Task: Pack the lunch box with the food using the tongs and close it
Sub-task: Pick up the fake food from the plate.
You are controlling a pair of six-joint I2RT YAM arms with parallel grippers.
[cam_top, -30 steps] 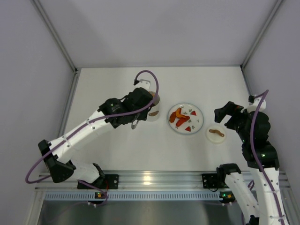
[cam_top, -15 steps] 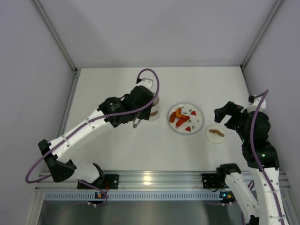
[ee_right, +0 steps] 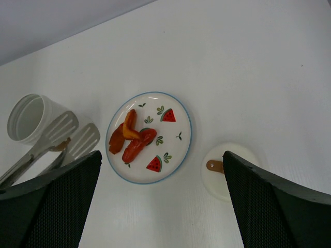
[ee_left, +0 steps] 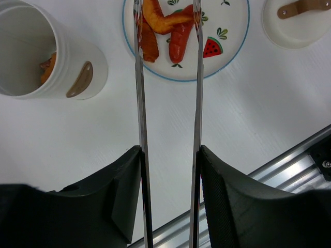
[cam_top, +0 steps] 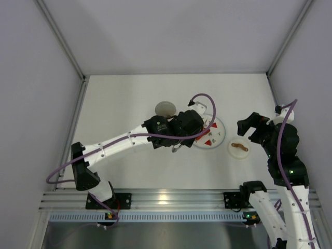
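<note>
Three pale grey walls are seen around a white table, and an aluminium rail is fixed along its near edge.

The lunch box is stood upright on the table, left of the plate and apart from it. It is uncovered, a brown mark is printed on its side, and one orange piece is seen inside against its wall. Several orange-red and brown pieces of food are heaped on the left half of the plate, among printed watermelon slices and leaves. The lid is laid flat on the table just right of the plate, not touching it, with its brown handle turned up.

The tongs are clamped in the left gripper, whose fingers are pressed against the outer sides of the two metal arms. A gap is kept between the arms. In the left wrist view the arms are stretched over the plate with the food between them, but the tips are cut off by the frame edge, so contact with the food cannot be told. In the right wrist view the slotted heads are seen between the lunch box and the plate.

The right gripper is held above the table near the lid, its jaws spread wide with nothing between them.
</note>
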